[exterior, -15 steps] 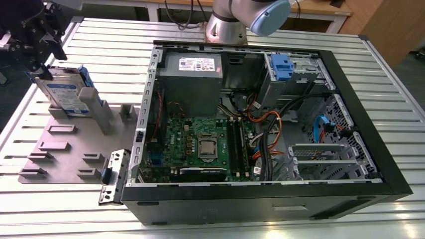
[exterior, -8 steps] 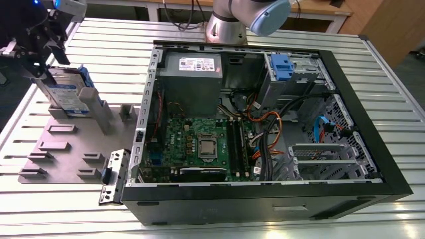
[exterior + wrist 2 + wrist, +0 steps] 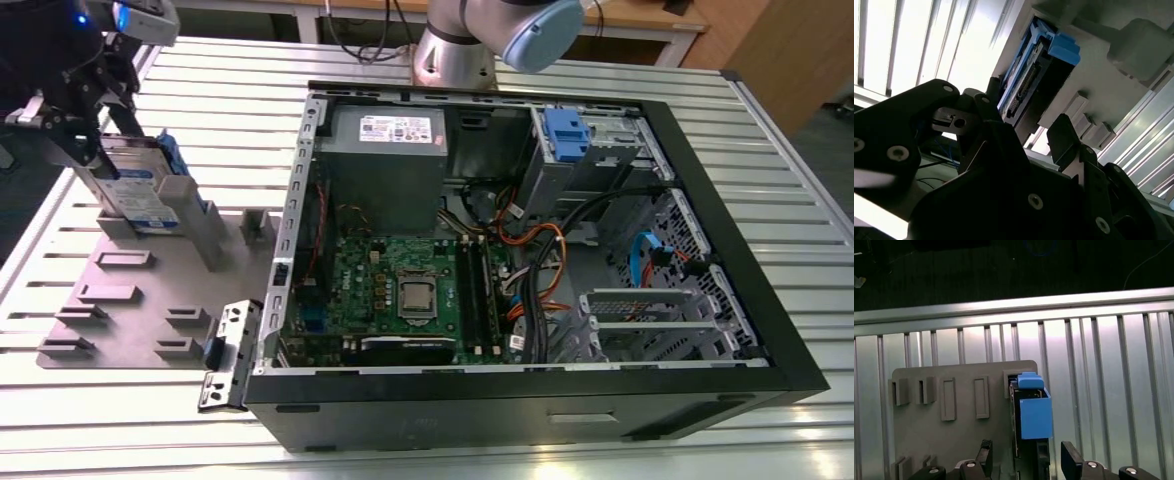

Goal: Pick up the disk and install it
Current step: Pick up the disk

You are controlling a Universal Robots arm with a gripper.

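The gripper (image 3: 1026, 452) hangs over the disk (image 3: 140, 192) with its jaws apart and nothing held. In the first wrist view its two fingers (image 3: 1070, 456) stand one on each side of the drive, with a gap showing on both sides. The disk stands on edge in a slot of the grey fixture plate (image 3: 134, 300), at about ten o'clock in the exterior view, well apart from the open computer case (image 3: 534, 410) in the middle of the slatted table (image 3: 134, 440). The step in hand looks like the grasp. It would go best with the jaws centred on the drive's flat faces rather than on the blue bracket, set low enough for a full bite, and closed squarely — a skewed grip could tilt the drive and jam it in its slot. By count there is one disk, one gripper with two fingers, one fixture plate and one case. Inside the case are one grey metal box (image 3: 387, 160) at about eleven o'clock of it and one bare blue latch (image 3: 566, 135) at about one o'clock. The plate's other holders appear unoccupied — several, though their exact number is hard to tell.
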